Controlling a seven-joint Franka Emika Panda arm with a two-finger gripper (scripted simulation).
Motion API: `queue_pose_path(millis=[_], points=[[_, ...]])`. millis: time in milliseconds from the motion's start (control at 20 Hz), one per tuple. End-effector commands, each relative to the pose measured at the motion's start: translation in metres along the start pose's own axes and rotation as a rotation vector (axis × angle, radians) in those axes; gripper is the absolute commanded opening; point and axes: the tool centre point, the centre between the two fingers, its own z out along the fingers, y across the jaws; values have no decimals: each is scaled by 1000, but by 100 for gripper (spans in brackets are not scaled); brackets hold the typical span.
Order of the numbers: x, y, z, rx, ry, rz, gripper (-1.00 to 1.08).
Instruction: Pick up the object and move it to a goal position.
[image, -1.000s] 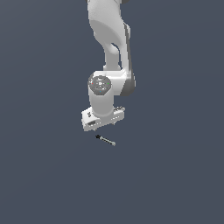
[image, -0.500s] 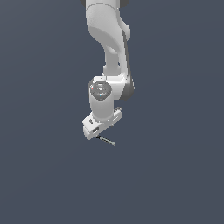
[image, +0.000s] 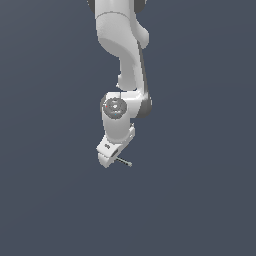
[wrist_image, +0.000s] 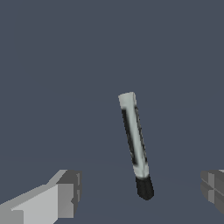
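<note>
Closing in, exterior view: gripper (image: 111, 159) low over the surface (image: 200, 200), tilted, right beside the object (image: 124, 162) — stick pokes out toward the exterior view's right; finger gap not readable here.
Wrist view: fingers (wrist_image: 65, 194) spread wide, object (wrist_image: 136, 144) lying free between them, roughly centred, black tip toward the camera.
Doing it well: centre over the shaft, drop fully — thin stick, likely to slip — then close squarely across it.
</note>
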Motion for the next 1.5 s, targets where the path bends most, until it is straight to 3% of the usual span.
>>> queue_pose_path(millis=[0,550,950,1450], points=[[2,2,3,-5,6,-59,100],[6,7,9,-16,19,-193,100],[7,7,15,-16,19,-195,100],[7,7,58,-17,19,-200,100]])
